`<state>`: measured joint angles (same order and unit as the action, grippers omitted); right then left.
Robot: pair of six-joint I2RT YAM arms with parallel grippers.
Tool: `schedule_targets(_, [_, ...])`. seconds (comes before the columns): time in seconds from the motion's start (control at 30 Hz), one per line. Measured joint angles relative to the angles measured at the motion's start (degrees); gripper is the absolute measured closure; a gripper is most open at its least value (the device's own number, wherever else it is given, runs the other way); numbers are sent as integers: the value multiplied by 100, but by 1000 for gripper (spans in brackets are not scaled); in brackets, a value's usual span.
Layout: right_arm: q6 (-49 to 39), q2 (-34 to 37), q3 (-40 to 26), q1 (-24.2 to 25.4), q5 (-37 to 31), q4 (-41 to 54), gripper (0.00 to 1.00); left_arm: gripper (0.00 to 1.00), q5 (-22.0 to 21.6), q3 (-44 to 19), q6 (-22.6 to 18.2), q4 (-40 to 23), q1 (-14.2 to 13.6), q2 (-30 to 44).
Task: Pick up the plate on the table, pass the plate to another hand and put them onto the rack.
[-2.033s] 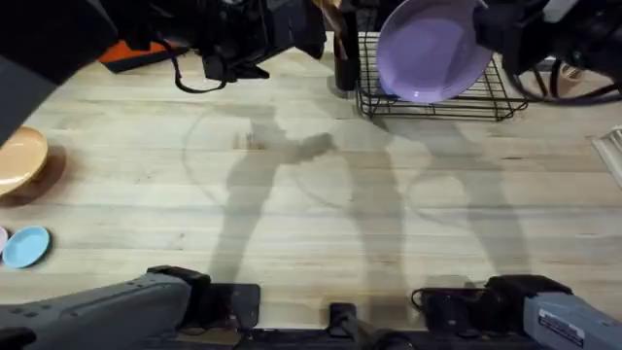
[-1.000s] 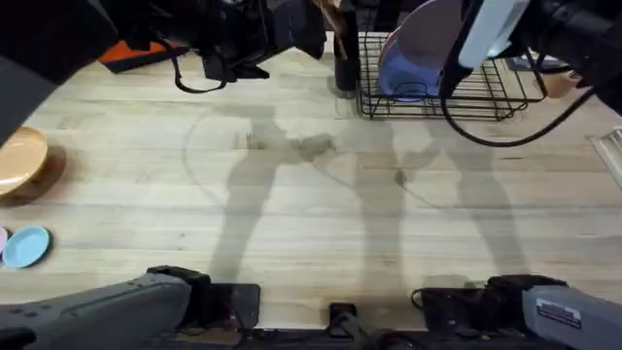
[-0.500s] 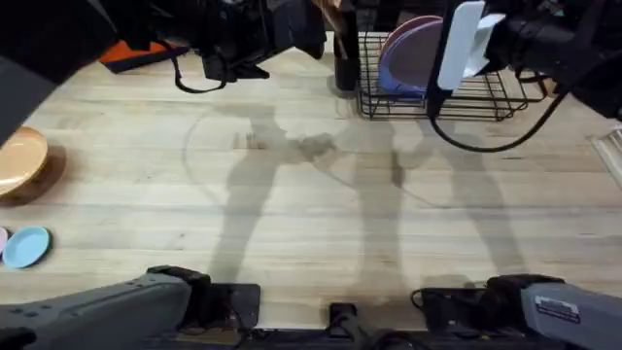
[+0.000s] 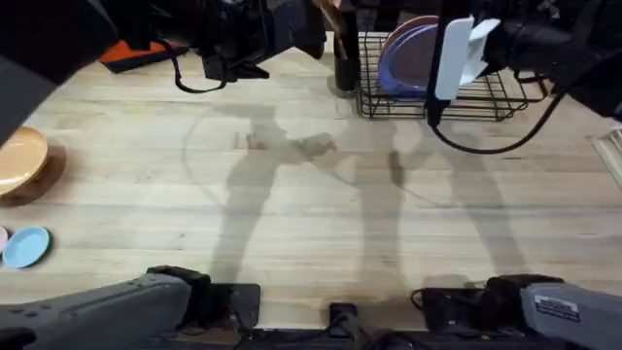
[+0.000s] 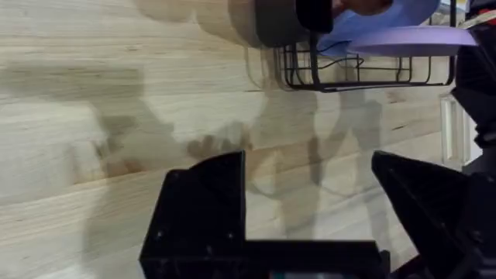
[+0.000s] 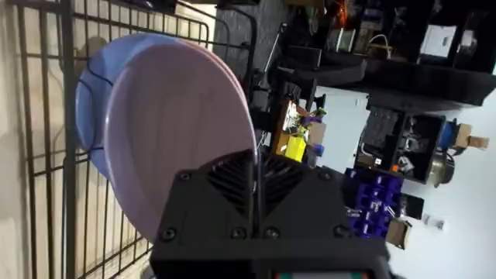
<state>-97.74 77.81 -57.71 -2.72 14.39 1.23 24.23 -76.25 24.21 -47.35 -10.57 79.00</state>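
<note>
One desk (image 4: 292,214), wooden. One rack (image 4: 486,97), black wire, at its far right. One lavender plate (image 6: 182,139), upright on edge in the rack, against one blue plate (image 6: 89,116); my right jaws (image 6: 256,182) are clamped on its rim. My left jaws (image 5: 310,209) gape, empty, well apart.

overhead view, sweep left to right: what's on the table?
Orange-tan plate at the left edge → small blue dish → black wire rack at the far right, with the lavender plate standing in it, the right tool at its rim.
</note>
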Motion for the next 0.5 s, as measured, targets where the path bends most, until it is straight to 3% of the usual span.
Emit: schedule_targets(0.5, [-193,379,0,0,0,-37,971,8,0,0,0,0,0,0])
